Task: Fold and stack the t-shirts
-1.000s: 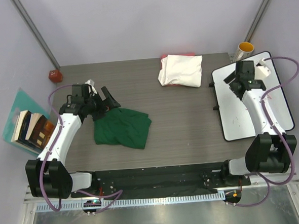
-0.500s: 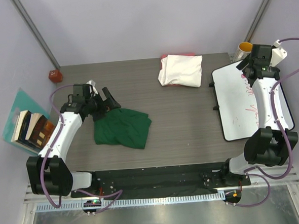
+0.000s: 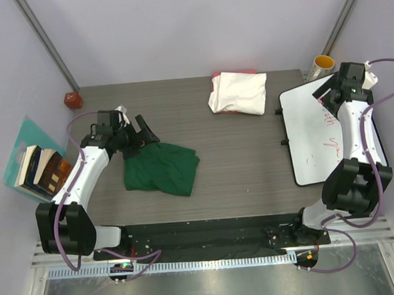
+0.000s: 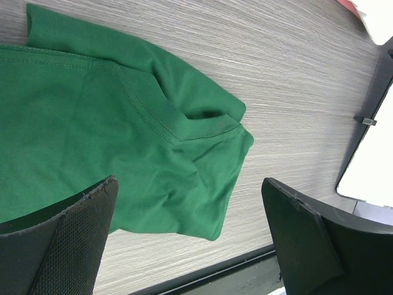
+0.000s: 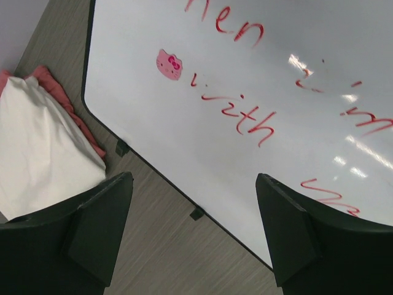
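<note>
The left fingers (image 4: pixel 189 184) stand apart, clamped on nothing, over the dark green t-shirt (image 4: pixel 92 117), whose rumpled corner lies between them. Bare bench (image 4: pixel 288 80) opens beyond that edge. The right fingers (image 5: pixel 193 181) also gape, empty, above the whiteboard (image 5: pixel 276 92) rim where it meets the bench. The cream-white t-shirt (image 5: pixel 43 147) bundle lies to their left, well apart from the green one, with a red-pink cloth edge (image 5: pixel 70 107) under it. A yellow-rimmed cup (image 3: pixel 324 64) stands near the right fingers; what it contains cannot be told.
</note>
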You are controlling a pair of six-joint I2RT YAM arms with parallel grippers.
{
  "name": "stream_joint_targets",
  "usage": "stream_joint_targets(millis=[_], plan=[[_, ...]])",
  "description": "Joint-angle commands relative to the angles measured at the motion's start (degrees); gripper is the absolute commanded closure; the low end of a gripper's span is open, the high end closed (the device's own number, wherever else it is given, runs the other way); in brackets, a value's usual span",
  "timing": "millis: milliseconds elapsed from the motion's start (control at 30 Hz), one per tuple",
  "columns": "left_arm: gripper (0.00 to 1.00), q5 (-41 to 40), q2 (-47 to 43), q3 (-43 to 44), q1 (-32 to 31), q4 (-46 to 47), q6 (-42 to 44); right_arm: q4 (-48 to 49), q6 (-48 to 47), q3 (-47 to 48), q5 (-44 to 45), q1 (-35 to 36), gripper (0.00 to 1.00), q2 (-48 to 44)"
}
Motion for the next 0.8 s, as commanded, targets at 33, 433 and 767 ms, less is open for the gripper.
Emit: stream_joint_targets(millis=[33, 433, 767], plan=[[0.0, 1.3, 0.3, -0.2, -0.1, 2.5, 0.7, -1.6, 0.8, -6.7, -0.9, 0.0, 0.13, -11.1], [0.0, 1.4, -0.4, -1.6, -0.2, 3.1, 0.2, -7.4, 2.2, -20.7, 1.4, 0.0, 0.13, -22.0], [0.0, 2.5, 0.5, -0.9, -0.2, 3.2, 0.5, -15.4, 12.5, -24.6, 6.0, 0.0, 0.12, -31.3]])
